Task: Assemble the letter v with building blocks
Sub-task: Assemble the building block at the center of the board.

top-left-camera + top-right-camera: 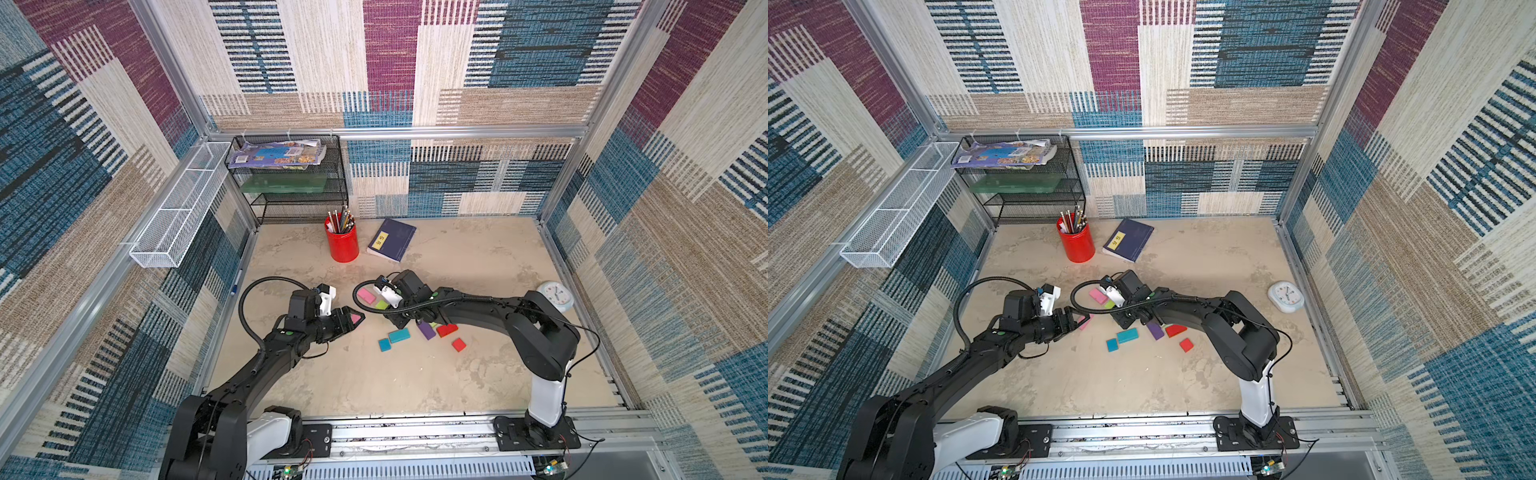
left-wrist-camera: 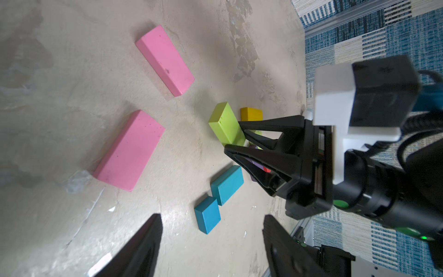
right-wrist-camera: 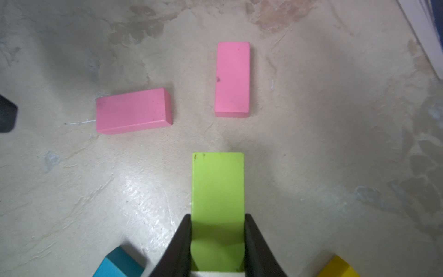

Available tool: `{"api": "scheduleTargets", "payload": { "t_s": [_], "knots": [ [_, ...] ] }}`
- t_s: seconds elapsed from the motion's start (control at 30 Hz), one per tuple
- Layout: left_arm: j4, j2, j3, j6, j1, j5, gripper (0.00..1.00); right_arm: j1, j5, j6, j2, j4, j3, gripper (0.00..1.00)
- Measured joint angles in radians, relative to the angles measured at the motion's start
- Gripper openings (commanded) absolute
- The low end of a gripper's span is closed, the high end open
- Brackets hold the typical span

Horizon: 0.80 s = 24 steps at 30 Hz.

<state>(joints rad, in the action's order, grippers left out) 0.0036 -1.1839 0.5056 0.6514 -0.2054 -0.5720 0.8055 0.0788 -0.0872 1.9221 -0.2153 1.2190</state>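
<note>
Now the right end effector (image 3: 218, 219) grips a lime block (image 3: 218, 182)
Mid-frame in both top views, its long axis points at the farther pink block (image 3: 232, 79); left end effector (image 2: 211, 217) gapes empty.

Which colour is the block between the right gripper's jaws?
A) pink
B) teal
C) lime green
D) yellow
C: in the right wrist view, the right gripper has its jaws against both long sides of the lime green block.
</note>
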Motion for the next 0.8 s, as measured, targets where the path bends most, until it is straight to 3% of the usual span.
{"api": "scheduleTargets", "payload": {
  "t_s": [0.27, 0.8],
  "knots": [
    [0.044, -0.095, 0.001, 0.025, -0.006, 0.023, 0.81, -0.001, -0.004, -0.002, 0.043, 0.0, 0.023, 0.27],
    [0.077, -0.158, 0.012, 0.048, -0.006, 0.042, 0.8, -0.001, -0.01, -0.008, 0.095, 0.003, 0.048, 0.3]
  ]
}}
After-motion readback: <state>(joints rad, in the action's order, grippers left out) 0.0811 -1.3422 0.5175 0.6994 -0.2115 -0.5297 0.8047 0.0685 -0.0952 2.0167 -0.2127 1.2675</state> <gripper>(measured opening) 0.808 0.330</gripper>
